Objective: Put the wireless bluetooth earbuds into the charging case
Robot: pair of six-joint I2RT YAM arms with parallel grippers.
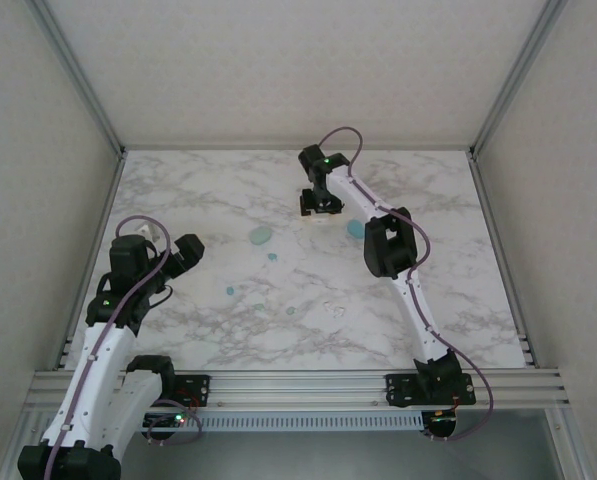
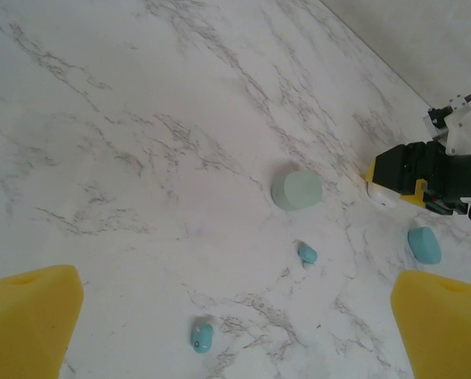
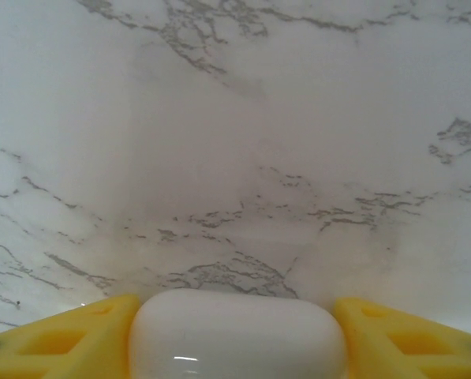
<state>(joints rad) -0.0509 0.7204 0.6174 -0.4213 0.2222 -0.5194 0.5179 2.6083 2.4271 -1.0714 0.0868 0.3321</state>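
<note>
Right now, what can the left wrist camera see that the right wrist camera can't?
Left wrist camera: a mint case, a teal case, two teal earbuds, and the open left gripper. Right wrist camera: a close-up of the white case's glossy top. Both: the marble table, and the white case between the right gripper's yellow fingers.

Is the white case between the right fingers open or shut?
Shut, as far as shows: the white case is a smooth, unbroken dome between the right fingers, no lid raised. Its lower part is cut off.
</note>
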